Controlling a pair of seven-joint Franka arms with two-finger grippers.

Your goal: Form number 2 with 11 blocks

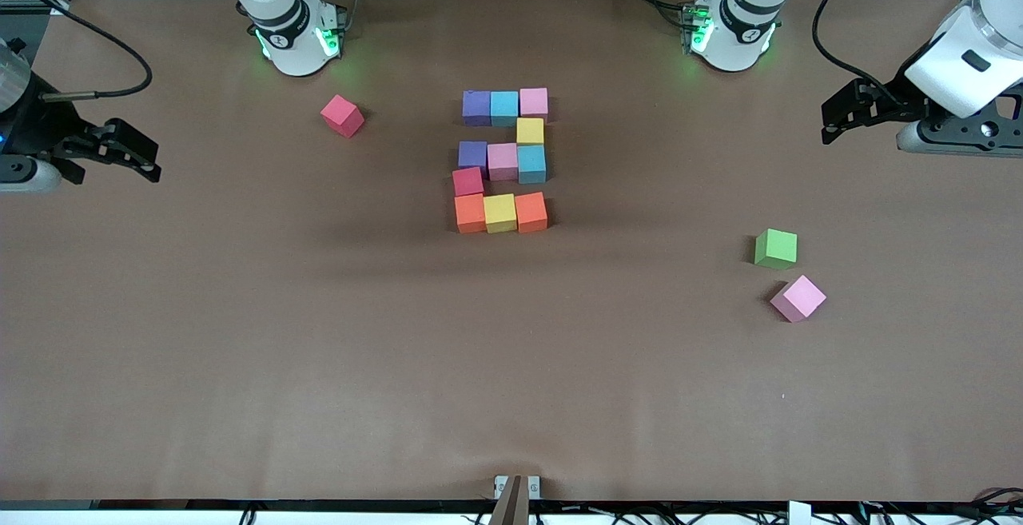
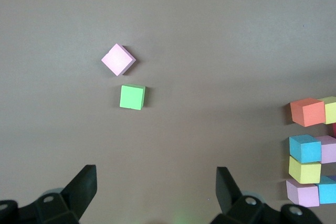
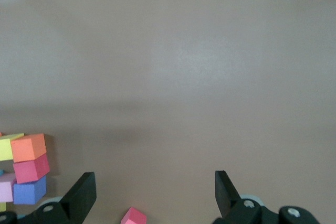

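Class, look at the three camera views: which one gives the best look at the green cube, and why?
The left wrist view: the green cube sits near the middle, large and unobstructed, beside a loose pink cube. The front view shows it smaller, toward the left arm's end of the table. The right wrist view misses it entirely.

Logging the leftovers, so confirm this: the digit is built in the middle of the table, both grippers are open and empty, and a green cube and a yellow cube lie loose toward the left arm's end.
One detail is wrong. The front view shows the cube beside the green cube is pink, not yellow. The rest holds: the digit sits mid-table, and the left gripper and right gripper are open and empty.
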